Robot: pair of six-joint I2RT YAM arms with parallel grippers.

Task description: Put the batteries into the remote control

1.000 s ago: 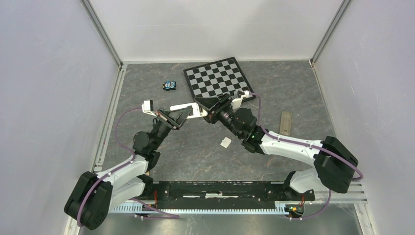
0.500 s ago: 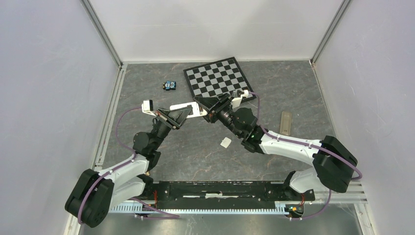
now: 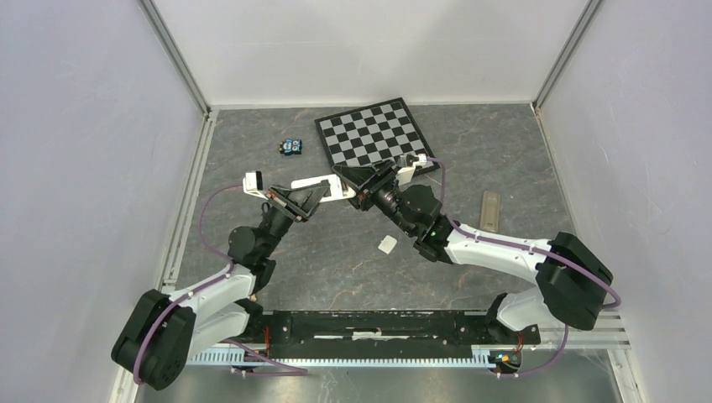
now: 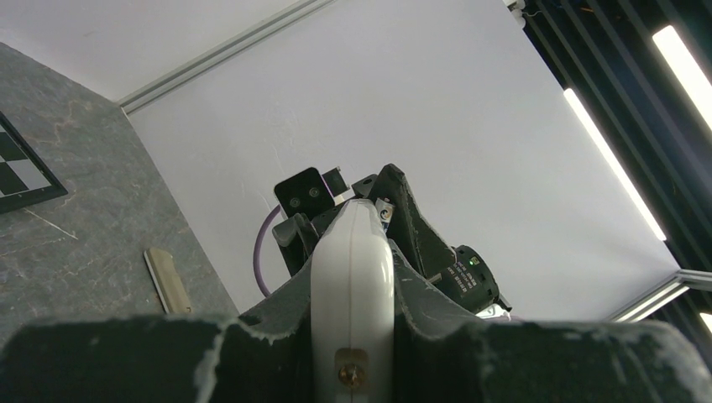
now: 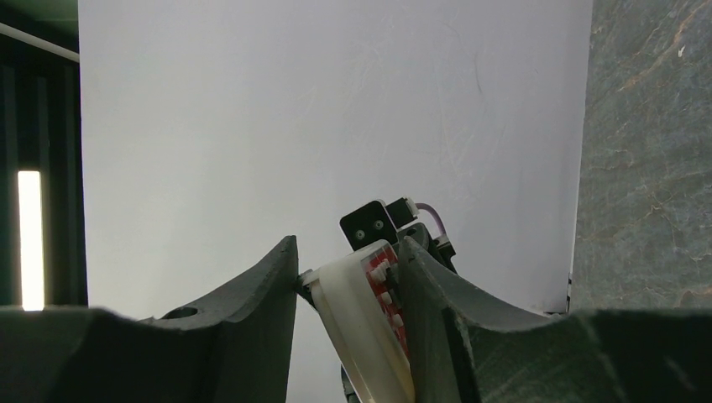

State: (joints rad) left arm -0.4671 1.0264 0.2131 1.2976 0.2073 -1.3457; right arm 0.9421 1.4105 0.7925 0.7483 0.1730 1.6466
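Note:
The white remote control (image 3: 334, 190) hangs in the air near the table's middle, held between both arms. My left gripper (image 3: 312, 195) is shut on its near end; in the left wrist view the remote control (image 4: 351, 243) shows edge-on between the pads of my left gripper (image 4: 351, 290). My right gripper (image 3: 358, 182) is closed on the far end. In the right wrist view the remote control (image 5: 361, 311) leans between the jaws of my right gripper (image 5: 348, 252), red button face against the right finger. Small dark batteries (image 3: 291, 147) lie on the table at the back left.
A checkerboard (image 3: 374, 132) lies at the back centre. A tan strip (image 3: 490, 210) rests on the right of the table, also seen as the tan strip (image 4: 168, 281). A small white piece (image 3: 387, 244) lies in front of the right arm. White walls enclose the table.
The right gripper's jaws have narrowed a little around the remote control. Both arms and the remote have barely shifted.

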